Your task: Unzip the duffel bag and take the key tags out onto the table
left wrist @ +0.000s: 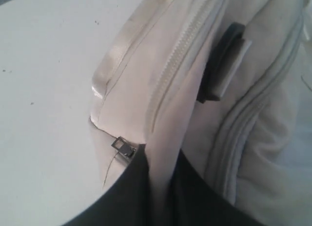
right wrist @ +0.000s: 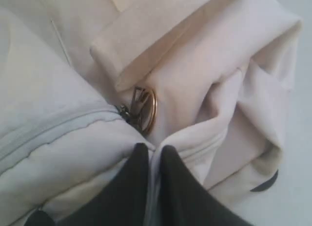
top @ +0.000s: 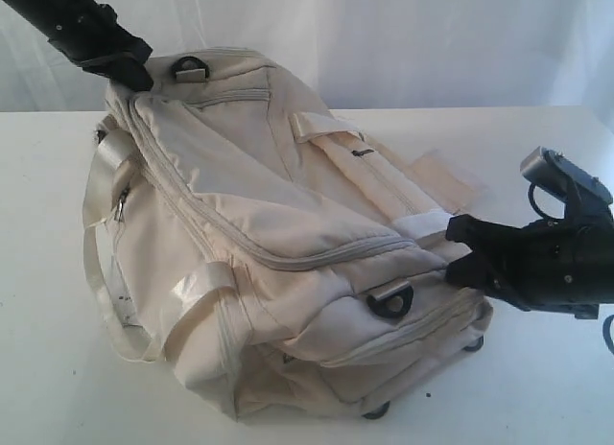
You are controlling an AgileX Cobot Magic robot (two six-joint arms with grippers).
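Duffel bag (top: 288, 205): main zipper (top: 307, 265) closed, no key tags visible. Left gripper (left wrist: 161, 157) and right gripper (right wrist: 155, 150) each clenched on bag fabric. Unzipping pending.

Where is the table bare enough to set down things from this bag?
In the exterior view the table is bare at the lower left, beside the duffel bag, and at the lower right, below the right gripper. The upper right behind the bag is bare. Both bag ends are crowded: the left gripper and the right one pinch fabric there.
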